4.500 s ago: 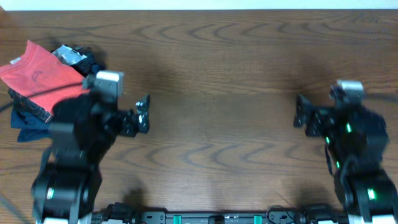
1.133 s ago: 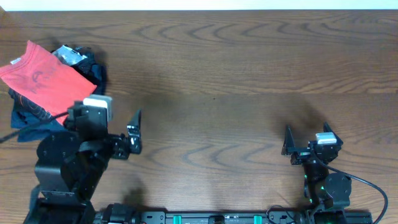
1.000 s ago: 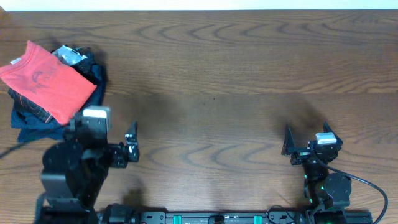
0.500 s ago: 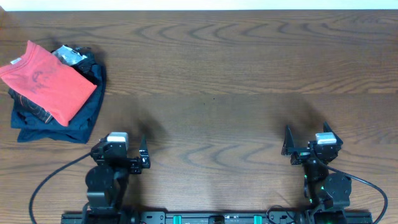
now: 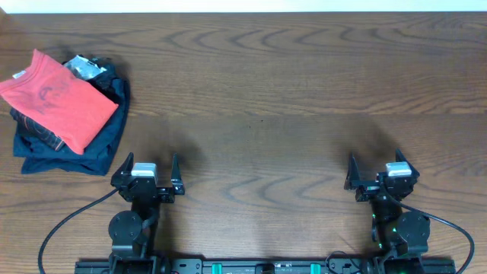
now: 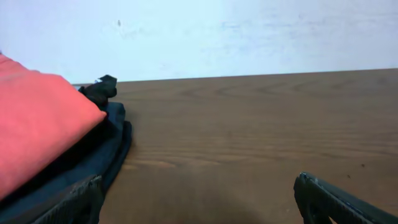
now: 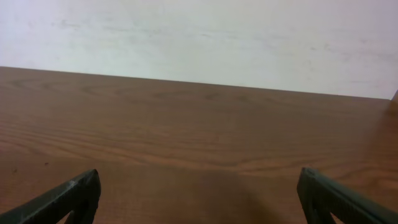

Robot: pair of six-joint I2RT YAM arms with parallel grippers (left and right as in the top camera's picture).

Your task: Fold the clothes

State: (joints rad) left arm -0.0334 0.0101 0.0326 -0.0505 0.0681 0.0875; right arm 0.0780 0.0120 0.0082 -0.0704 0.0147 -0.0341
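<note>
The coral-red T-shirt (image 5: 57, 99) lies folded on top of a stack at the table's far left; it also shows at the left of the left wrist view (image 6: 34, 134). My left gripper (image 5: 147, 172) is open and empty near the front edge, below and right of the stack; its fingertips frame bare wood in the left wrist view (image 6: 199, 202). My right gripper (image 5: 376, 172) is open and empty at the front right, with only bare table between its fingers in the right wrist view (image 7: 199, 196).
Under the shirt lie a black garment with orange lines (image 5: 34, 133) and a navy-blue folded garment (image 5: 95, 148), also in the left wrist view (image 6: 109, 146). A dark crumpled item (image 5: 91, 68) sits behind the stack. A white wall (image 7: 199, 37) backs the table.
My left arm has drawn back from beside the stack to a low folded pose at the front edge. My right arm folded down earlier and has stayed still since.
</note>
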